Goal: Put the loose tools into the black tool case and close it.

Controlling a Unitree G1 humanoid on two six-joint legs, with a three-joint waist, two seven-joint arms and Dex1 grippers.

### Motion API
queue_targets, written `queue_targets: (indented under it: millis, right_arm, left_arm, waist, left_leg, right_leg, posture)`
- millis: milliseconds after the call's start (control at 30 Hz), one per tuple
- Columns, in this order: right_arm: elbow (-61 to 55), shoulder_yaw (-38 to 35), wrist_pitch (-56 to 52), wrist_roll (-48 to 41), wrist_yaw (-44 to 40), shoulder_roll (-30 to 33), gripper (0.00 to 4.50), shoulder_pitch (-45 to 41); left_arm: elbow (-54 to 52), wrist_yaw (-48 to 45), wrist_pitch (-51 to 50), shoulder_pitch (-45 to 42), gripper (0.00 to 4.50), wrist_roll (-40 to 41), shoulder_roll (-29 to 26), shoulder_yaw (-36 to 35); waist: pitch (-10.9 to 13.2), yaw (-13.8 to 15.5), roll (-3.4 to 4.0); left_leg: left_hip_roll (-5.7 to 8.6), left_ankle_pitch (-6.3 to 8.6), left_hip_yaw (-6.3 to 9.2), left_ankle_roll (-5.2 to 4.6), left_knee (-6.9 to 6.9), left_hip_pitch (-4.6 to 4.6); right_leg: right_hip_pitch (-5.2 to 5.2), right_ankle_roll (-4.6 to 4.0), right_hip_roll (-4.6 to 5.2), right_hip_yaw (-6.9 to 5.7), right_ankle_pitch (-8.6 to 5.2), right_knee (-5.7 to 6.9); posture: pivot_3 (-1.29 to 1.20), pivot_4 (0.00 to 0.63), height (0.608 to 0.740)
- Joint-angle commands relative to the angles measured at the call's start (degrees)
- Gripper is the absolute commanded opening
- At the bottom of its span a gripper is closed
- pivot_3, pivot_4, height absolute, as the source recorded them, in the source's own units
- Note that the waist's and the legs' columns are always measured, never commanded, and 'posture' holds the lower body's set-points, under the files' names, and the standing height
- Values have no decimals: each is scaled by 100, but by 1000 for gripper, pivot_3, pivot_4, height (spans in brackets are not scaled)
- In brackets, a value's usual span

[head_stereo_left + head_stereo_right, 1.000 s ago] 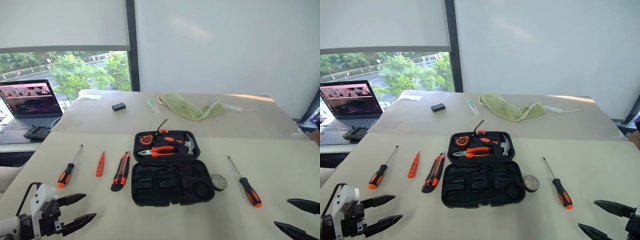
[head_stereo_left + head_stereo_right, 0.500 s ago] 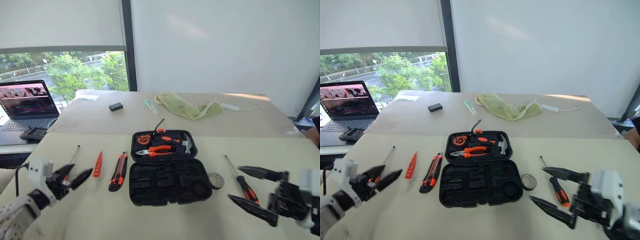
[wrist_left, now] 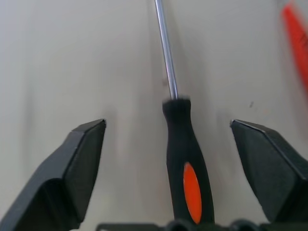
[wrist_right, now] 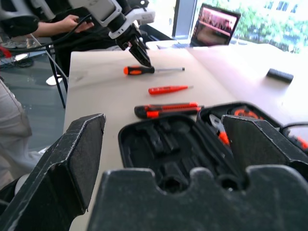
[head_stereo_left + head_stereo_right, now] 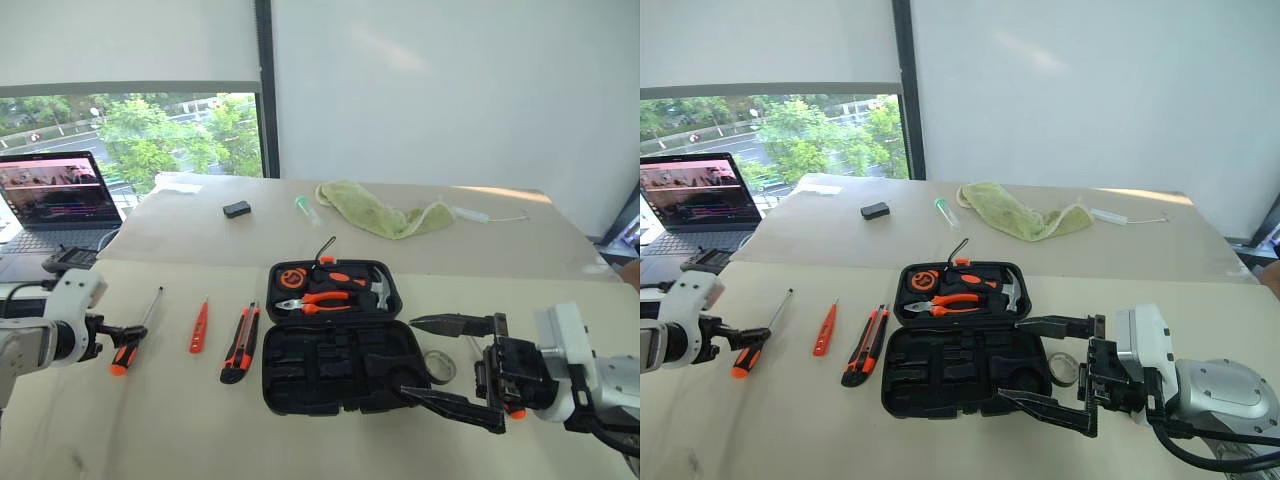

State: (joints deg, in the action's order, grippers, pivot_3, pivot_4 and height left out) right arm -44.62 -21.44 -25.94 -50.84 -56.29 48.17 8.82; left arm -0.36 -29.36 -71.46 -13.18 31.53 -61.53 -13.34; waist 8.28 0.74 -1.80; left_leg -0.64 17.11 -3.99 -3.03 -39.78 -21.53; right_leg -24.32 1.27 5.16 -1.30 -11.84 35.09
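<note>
The black tool case (image 5: 335, 365) lies open mid-table; its far half holds pliers, a hammer and a tape measure, and its near half has bare slots. Left of it lie the utility knife (image 5: 241, 343), the red tester screwdriver (image 5: 199, 327) and an orange-and-black screwdriver (image 3: 185, 159). My left gripper (image 5: 135, 338) is open, one finger on each side of that screwdriver's handle, not touching it. My right gripper (image 5: 407, 356) is open and points left over the case's right end. The tape roll (image 5: 438, 365) peeks out behind it. My right hand mostly hides the other screwdriver.
At the far left stand an open laptop (image 5: 60, 200) and a dark handset (image 5: 65, 260). On the far table half lie a small black box (image 5: 237, 210), a green cloth (image 5: 385, 215) and a white tube (image 5: 305, 208). A person's arm (image 4: 72, 21) shows beyond the table's left end.
My left gripper has swung out to the left and come down around the screwdriver's handle. My right gripper has travelled left from the table's right side to the case's right end.
</note>
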Motion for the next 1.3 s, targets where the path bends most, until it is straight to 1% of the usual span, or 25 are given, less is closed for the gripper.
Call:
queue_targets:
  millis: [33, 133, 167, 200, 233, 267, 300, 333, 367, 400, 433, 467, 533, 567, 600, 633, 667, 700, 733, 767, 833, 900, 1000, 1200, 1300]
  right_arm:
    - [-252, -305, 178, -43, -30, 2, 4500, 165]
    - [-309, -350, 214, -17, 15, -20, 4500, 276]
    - [-327, -362, 222, -7, 35, -30, 4500, 308]
    - [-350, -380, 229, 10, 77, -51, 4500, 356]
    - [-376, -405, 237, 35, 133, -78, 4500, 403]
    - [-398, -426, 237, 104, 228, -120, 4500, 470]
    - [-424, -450, 217, 147, 345, -169, 4500, 544]
    - [-442, -474, 142, 122, 475, -195, 4500, 617]
    - [-463, -531, 77, 103, 628, -263, 4500, 740]
    - [-478, -577, 56, 169, 705, -299, 4500, 876]
    - [-495, -606, 87, 333, 732, -308, 4500, 1029]
    - [-532, -691, 144, 501, 694, -326, 4500, 1258]
    - [-583, -916, 185, 545, 753, -411, 4500, 1552]
    - [-602, -1063, 147, 489, 781, -442, 4500, 1702]
    - [-605, -1306, 177, 494, 706, -516, 4500, 1959]
    - [-600, -1519, 152, 491, 673, -561, 4500, 2188]
    - [-585, -1692, 150, 521, 645, -599, 4500, 2369]
    - [-582, -1915, 165, 510, 565, -648, 4500, 2590]
    - [-593, -2152, 198, 504, 474, -709, 4500, 2819]
    - [-613, -2355, 240, 483, 380, -769, 4500, 3014]
    - [-658, -2562, 270, 408, 311, -839, 4500, 3232]
    - [-713, -2745, 297, 376, 243, -912, 4500, 3430]
    - [-775, -3017, 371, 345, 195, -1094, 4500, 3717]
    - [-1116, -3067, 410, 249, 419, -1339, 4500, 3947]
    - [-1267, -2993, 416, 260, 554, -1380, 4500, 3995]
  left_arm:
    - [42, -1, -213, -68, 2599, -146, -8, 16]
    - [60, 14, -130, -16, 1553, -223, 129, -38]
    - [78, 13, -30, -24, 1126, -236, 190, -109]
    - [36, -64, 361, -63, 842, -253, 280, -214]
    - [-50, -205, 824, -110, 824, -274, 355, -303]
    - [-241, -426, 1219, -334, 824, -86, 542, -473]
    - [-438, -598, 1367, -673, 824, 226, 755, -629]
    - [-624, -877, 1338, -958, 824, 534, 837, -643]
    - [-945, -1371, 1242, -1171, 824, 823, 749, -403]
    - [-1167, -1787, 1129, -1354, 824, 1022, 658, -125]
    - [-1324, -2170, 1170, -1497, 824, 1053, 563, 196]
    - [-1474, -2579, 1316, -1687, 824, 959, 463, 652]
    - [-1502, -3089, 1734, -2127, 824, 546, 436, 1497]
    - [-1430, -3268, 1847, -2410, 824, 394, 526, 1867]
    - [-1290, -3492, 2068, -2801, 824, 31, 685, 2448]
    - [-1117, -3677, 2331, -3127, 824, -349, 835, 2951]
    - [-924, -3772, 2413, -3403, 824, -590, 1004, 3311]
    - [-727, -3875, 2443, -3676, 824, -892, 1168, 3746]
    - [-526, -3939, 2418, -3924, 824, -1181, 1343, 4148]
    - [-374, -3975, 2353, -4100, 824, -1351, 1507, 4409]
    - [-190, -4080, 2315, -4261, 824, -1548, 1679, 4649]
    - [-177, -4304, 2525, -4244, 824, -1804, 1637, 4898]
    - [-56, -4223, 2448, -4254, 824, -2050, 1894, 5084]
    - [144, -4109, 2401, -4119, 824, -2404, 2185, 5164]
    - [476, -3963, 2481, -4112, 824, -2644, 2379, 5217]
  waist:
    - [1, -11, 0]
    - [1, -2, 1]
    - [1, -1, 2]
    - [0, 1, 2]
    - [1, 4, 3]
    - [1, 26, 2]
    - [3, 64, -6]
    - [7, 105, -16]
    - [15, 165, -46]
    - [12, 183, -71]
    - [8, 183, -77]
    - [7, 173, -75]
    - [0, 152, -23]
    - [-9, 148, 12]
    - [-11, 143, 26]
    - [-10, 150, 28]
    - [-10, 154, 26]
    - [-9, 157, 24]
    - [-9, 156, 24]
    - [-9, 156, 24]
    - [-9, 113, 24]
    - [-8, 20, 23]
    - [-8, 0, 23]
    - [-8, 21, 23]
    - [-8, 24, 24]
  left_leg:
    - [-4, -1, 1, 2, 0, 1]
    - [-5, -1, 1, 4, 0, 7]
    - [-5, -1, 1, 4, 0, 13]
    - [-6, 0, 1, 4, 0, 16]
    - [-6, 0, 1, 4, 0, 17]
    - [-6, -1, 1, 4, -1, 17]
    - [-7, -3, 3, 7, -3, 14]
    - [-7, -5, 8, 10, -5, 9]
    - [-7, -7, 17, 13, -9, 0]
    - [-8, -15, 33, 25, -25, -35]
    - [-8, -29, 45, 47, -30, -66]
    - [-7, -44, 47, 73, -33, -71]
    - [8, -39, 37, 64, -21, -60]
    - [20, -37, 26, 57, -16, -50]
    - [37, -35, 22, 48, -17, -41]
    - [48, -33, 17, 39, -17, -33]
    - [58, -19, 18, 9, -17, -34]
    - [68, -6, 20, -15, -23, -35]
    - [68, -5, 22, -20, -32, -37]
    - [68, -2, 23, -26, -42, -41]
    - [70, 2, 23, -38, -51, -45]
    - [61, 7, 20, -46, -55, -44]
    - [58, 9, 20, -49, -54, -44]
    - [63, 17, 24, -63, -68, -52]
    - [64, 17, 24, -64, -68, -53]
  right_leg:
    - [0, -2, -1, -1, -1, 2]
    - [1, -3, 6, 2, -1, 10]
    - [6, -4, 11, 3, -2, 11]
    - [7, -4, 15, 6, -2, 12]
    - [7, -5, 23, 11, -1, 12]
    - [6, -5, 31, 17, -1, 13]
    - [6, -7, 39, 18, 0, 13]
    - [5, -9, 44, 20, 2, 11]
    - [5, -11, 49, 16, 3, 11]
    - [-15, -17, 46, 0, 11, 12]
    - [-32, -23, 45, -12, 18, 9]
    - [-34, -22, 40, -18, 19, 6]
    - [-22, -19, 21, -18, 16, -6]
    - [-16, -13, 19, -14, 12, -7]
    - [-4, 2, 20, -8, 3, -6]
    - [-3, 9, 17, 3, -2, 1]
    - [3, 10, 11, 2, -3, 1]
    - [6, 13, 3, 1, -1, 0]
    - [8, 16, 1, 0, 1, 1]
    - [8, 21, 0, 2, 3, 2]
    - [8, 32, -3, 15, 3, 2]
    - [4, 44, -3, 38, 4, 3]
    - [1, 52, 0, 43, 0, 6]
    - [2, 66, 9, 47, -3, 5]
    - [2, 67, 10, 48, -3, 4]
  posture:
    - [0, 150, 740]
    - [0, 150, 740]
    - [0, 150, 740]
    - [0, 150, 740]
    - [0, 150, 740]
    - [0, 150, 740]
    - [0, 150, 740]
    - [0, 150, 740]
    - [0, 150, 740]
    - [0, 150, 740]
    - [0, 150, 740]
    - [0, 150, 740]
    - [0, 150, 740]
    - [0, 150, 740]
    - [0, 150, 740]
    - [0, 150, 740]
    - [0, 150, 740]
    - [0, 150, 740]
    - [0, 150, 740]
    - [0, 150, 740]
    - [0, 150, 740]
    - [0, 150, 740]
    - [0, 150, 740]
    - [0, 150, 740]
    - [0, 150, 740]
